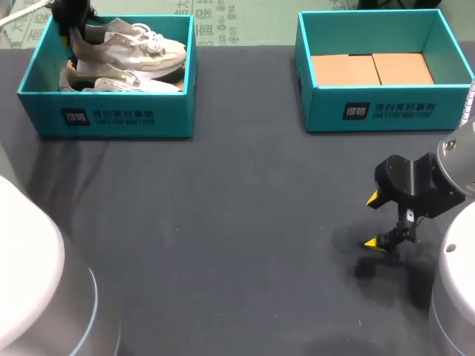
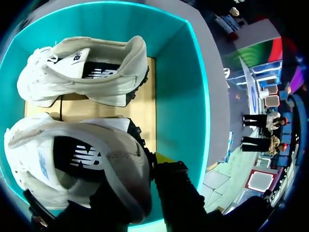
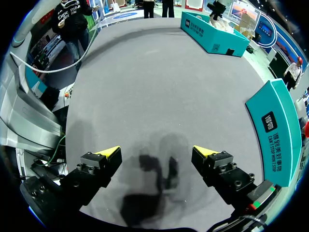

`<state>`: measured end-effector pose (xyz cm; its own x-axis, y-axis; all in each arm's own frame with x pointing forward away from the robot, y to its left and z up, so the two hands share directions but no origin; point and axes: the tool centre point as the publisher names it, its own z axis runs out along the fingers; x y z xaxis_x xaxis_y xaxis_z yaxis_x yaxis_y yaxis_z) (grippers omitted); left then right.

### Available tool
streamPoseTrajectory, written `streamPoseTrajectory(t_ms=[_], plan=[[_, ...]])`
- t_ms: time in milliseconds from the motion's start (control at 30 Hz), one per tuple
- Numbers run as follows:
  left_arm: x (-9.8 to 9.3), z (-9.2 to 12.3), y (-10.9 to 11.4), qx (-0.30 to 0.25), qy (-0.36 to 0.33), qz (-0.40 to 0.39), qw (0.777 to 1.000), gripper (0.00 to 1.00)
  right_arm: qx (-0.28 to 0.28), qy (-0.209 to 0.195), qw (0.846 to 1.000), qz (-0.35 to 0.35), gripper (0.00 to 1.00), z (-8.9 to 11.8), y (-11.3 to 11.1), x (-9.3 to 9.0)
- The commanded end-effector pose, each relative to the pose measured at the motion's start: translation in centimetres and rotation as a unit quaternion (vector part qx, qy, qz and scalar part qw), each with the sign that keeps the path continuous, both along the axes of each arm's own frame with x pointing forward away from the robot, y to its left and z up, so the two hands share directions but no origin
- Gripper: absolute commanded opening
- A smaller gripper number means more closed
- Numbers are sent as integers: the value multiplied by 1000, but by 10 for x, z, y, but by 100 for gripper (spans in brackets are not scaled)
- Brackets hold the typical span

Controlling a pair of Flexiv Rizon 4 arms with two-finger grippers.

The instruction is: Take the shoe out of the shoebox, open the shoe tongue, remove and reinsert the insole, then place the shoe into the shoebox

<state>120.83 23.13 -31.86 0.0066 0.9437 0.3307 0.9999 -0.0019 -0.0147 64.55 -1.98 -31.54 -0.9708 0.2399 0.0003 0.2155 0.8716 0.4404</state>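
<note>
Two white shoes lie in the teal left shoebox (image 1: 111,119) at the table's back left. My left gripper (image 1: 70,33) reaches into that box and is shut on the heel collar of the rear shoe (image 1: 137,46), whose heel is tilted upward. In the left wrist view the gripper (image 2: 145,169) pinches the heel rim of the held shoe (image 2: 72,154), one finger inside and one outside. The other shoe (image 2: 82,72) lies ahead of it on the box floor. My right gripper (image 1: 375,221) hangs open over the table's right side with nothing between its fingers (image 3: 108,154).
A second teal shoebox (image 1: 378,107) stands at the back right, holding only brown cardboard (image 1: 371,69); it shows beside my right gripper as a teal wall (image 3: 277,130). The dark table cloth (image 1: 223,222) spreads between the boxes and the front edge.
</note>
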Motion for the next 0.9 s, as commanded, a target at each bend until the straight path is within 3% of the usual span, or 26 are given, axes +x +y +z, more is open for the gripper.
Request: streamPoseTrajectory(t_ms=[33,767,833,867,900], plan=[[6,-9,0,6,5,3,1000,0,-1,-1,1000,-1,100,0,0,-2],[8,-38,9,26,16,3,1000,0,-1,-1,1000,-1,100,0,0,-2],[8,-39,10,30,15,2,999,35,-1,-1,1000,-1,100,0,0,-2],[8,-40,10,30,15,1,999,47,-1,-1,1000,-1,100,0,0,-2],[8,-40,11,30,15,1,999,53,-1,-1,1000,-1,100,0,0,-2]])
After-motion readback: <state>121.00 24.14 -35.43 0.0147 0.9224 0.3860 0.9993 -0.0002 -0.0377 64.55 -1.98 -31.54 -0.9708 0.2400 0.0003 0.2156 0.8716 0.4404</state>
